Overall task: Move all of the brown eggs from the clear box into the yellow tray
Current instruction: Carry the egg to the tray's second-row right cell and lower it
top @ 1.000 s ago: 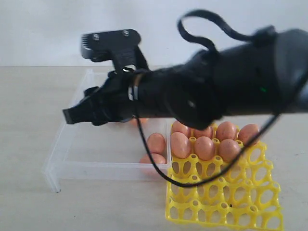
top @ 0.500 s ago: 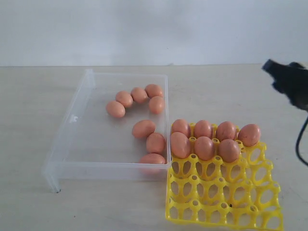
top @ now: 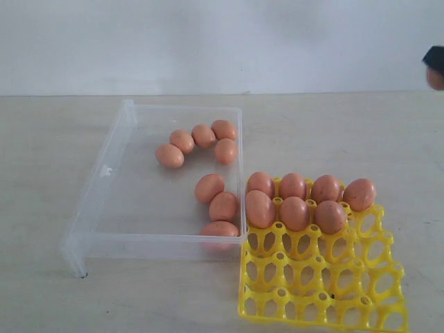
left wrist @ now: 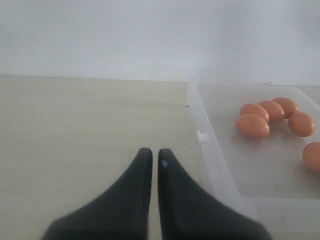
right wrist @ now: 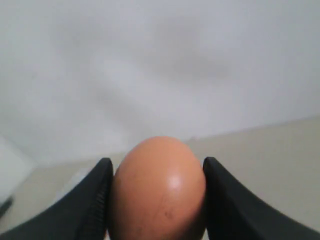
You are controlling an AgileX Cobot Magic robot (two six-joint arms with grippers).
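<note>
The clear box (top: 104, 170) lies on the table at the left with several brown eggs (top: 223, 206) loose in its right half. Against its right front corner sits the yellow tray (top: 326, 291), whose back two rows hold several brown eggs (top: 295, 212). My right gripper (right wrist: 157, 161) is shut on one brown egg (right wrist: 159, 192). In the exterior view only its tip (top: 435, 66) shows at the far right edge, high above the table. My left gripper (left wrist: 155, 152) is shut and empty, over bare table beside the clear box (left wrist: 210, 150).
A plain white wall stands behind the table. The tray's front rows of cups (top: 305, 274) are open lattice. Bare table (top: 41, 173) stretches to the left of the box and behind it.
My right arm has swung from above the clear box off to the far right edge of the exterior view, with the egg in its jaws. The eggs in box and tray have stayed put.
</note>
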